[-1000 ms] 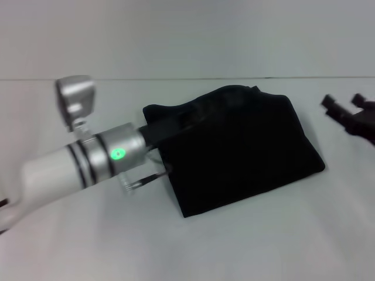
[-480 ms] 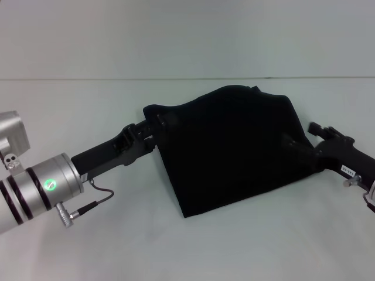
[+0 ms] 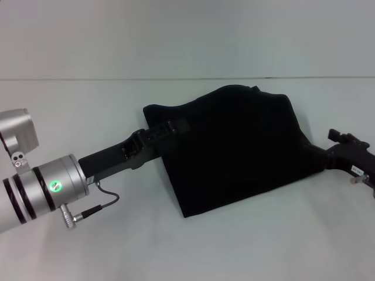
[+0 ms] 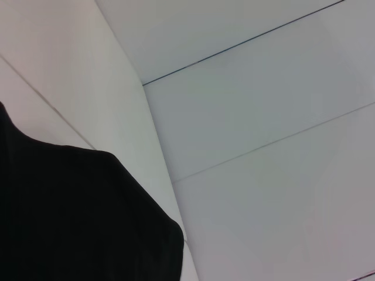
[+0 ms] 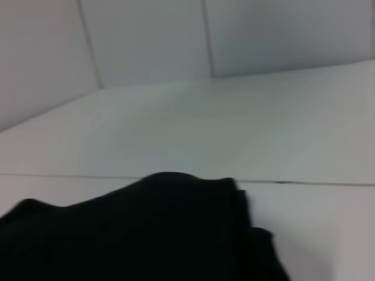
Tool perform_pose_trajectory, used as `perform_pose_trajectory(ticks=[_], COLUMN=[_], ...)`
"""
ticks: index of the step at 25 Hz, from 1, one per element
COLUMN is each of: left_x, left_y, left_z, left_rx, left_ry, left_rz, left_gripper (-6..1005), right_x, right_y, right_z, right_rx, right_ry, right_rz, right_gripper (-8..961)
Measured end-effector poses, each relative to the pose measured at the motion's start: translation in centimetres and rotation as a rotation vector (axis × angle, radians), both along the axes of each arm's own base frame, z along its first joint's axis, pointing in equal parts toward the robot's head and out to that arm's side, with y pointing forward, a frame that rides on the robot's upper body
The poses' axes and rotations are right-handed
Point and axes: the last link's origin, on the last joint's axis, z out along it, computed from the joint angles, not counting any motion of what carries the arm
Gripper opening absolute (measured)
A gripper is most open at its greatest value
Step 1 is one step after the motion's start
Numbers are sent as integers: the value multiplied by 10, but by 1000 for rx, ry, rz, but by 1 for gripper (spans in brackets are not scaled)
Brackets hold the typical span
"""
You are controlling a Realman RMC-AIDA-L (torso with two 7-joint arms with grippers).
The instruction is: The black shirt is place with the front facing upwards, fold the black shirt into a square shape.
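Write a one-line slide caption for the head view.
Folded black shirt on a white table, left gripper at its left edge, right gripper at its right corner.

Plain black shirt [image 3: 234, 152] on pale grey-white worktop [image 3: 176, 246]; black left claw [image 3: 167, 130], silver wrist glowing green; black right claw [image 3: 319, 158].

A plain white table [image 3: 234, 252] fills the foreground. Behind the table's far edge stands a pale wall [image 3: 187, 35], crossed by thin dark seams.
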Motion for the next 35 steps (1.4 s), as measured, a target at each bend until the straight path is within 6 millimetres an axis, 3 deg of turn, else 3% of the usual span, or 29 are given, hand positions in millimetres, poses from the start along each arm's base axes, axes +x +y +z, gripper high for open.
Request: perform_pose_trajectory(ticks=[13,18,24,31,35], left_x=[-5,-5,-5,-3,-3], left_y=[-3,-5,-5,-6,-7], left_z=[3,1,2,0,0], left_rx=[-9,-21,-23,-27,-28], left_ry=[6,15,18,12,9], left_rz=[-2,-9,-14,-18,-19], left_gripper=[808,807,807,806,806], right_x=[10,4,-18,-79,-96], right_y=[4,3,10,35,42], right_z=[4,9,22,-18,-37], right_rx=[52,82,179,51,-12], right_ry=[-18,40,195,202,147], right_rz=[-79,-43,32,171,191], right_gripper=[915,916,916,916,916])
